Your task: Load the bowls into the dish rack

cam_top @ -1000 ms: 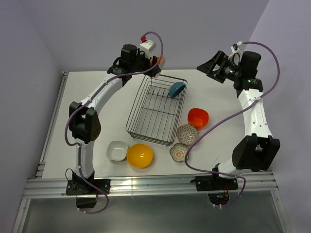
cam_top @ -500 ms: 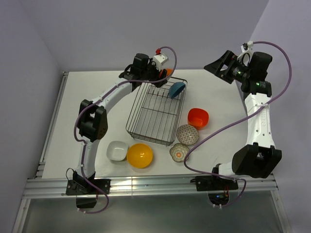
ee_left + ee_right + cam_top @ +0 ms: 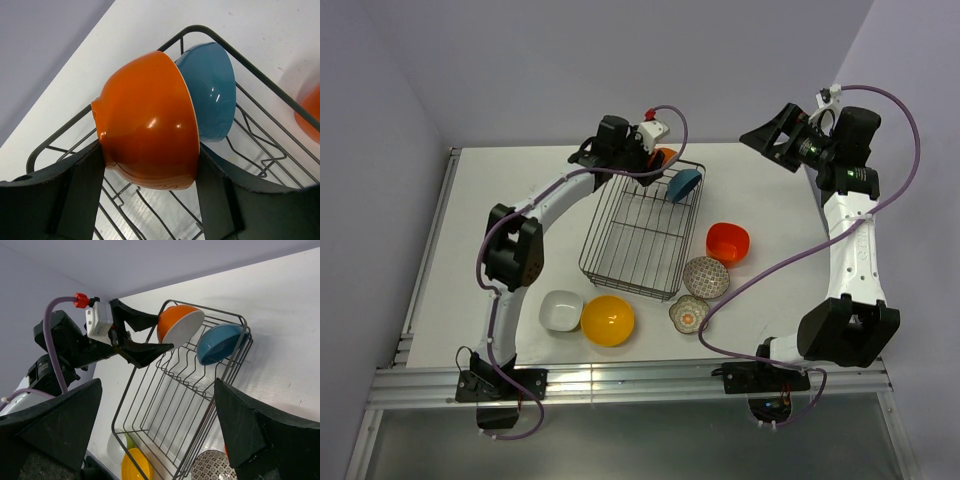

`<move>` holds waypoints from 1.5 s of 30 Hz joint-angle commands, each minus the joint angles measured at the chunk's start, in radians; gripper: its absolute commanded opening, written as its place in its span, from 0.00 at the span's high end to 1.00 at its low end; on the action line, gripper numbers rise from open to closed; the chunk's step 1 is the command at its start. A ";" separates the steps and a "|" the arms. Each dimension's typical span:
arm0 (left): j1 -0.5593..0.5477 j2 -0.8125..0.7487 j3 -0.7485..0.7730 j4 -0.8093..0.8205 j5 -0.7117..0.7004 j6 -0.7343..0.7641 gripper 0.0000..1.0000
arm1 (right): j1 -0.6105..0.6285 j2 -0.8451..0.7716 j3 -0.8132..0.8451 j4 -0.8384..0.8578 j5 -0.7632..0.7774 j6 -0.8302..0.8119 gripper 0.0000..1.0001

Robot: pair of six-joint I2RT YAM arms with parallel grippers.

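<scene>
One orange bowl (image 3: 150, 125) sits clamped in the left gripper (image 3: 150, 160) over the dish rack's (image 3: 260, 74) far end, just beside the racked blue bowl (image 3: 212, 95), right gripper (image 3: 772, 135) gaping empty aloft; next, probably lower between wires, release.

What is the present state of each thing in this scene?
dish rack, one bowl inside
left gripper, shut on orange bowl
orange bowl, held over dish rack
blue bowl, on edge in dish rack
right gripper, open, empty
red bowl, on table
patterned bowl, on table
floral bowl, on table
yellow bowl, on table
white bowl, on table
</scene>
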State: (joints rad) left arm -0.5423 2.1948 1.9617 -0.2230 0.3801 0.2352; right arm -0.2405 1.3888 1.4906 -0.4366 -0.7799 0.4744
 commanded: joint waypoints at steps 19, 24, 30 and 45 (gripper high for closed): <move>-0.018 0.085 0.052 0.036 -0.023 0.104 0.99 | -0.006 0.004 0.014 0.068 -0.036 0.021 0.00; -0.021 0.095 0.052 0.034 -0.040 0.113 0.82 | -0.006 0.009 0.010 0.072 -0.039 0.023 0.00; -0.024 0.091 0.043 0.050 -0.049 0.113 0.40 | -0.006 0.015 0.013 0.070 -0.041 0.020 0.00; -0.031 0.005 0.026 0.070 -0.087 0.113 0.00 | -0.006 0.019 0.026 0.061 -0.032 0.015 0.00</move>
State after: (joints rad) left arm -0.5674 2.2951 1.9678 -0.1890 0.3084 0.3378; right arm -0.2405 1.4063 1.4906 -0.4061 -0.8059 0.4969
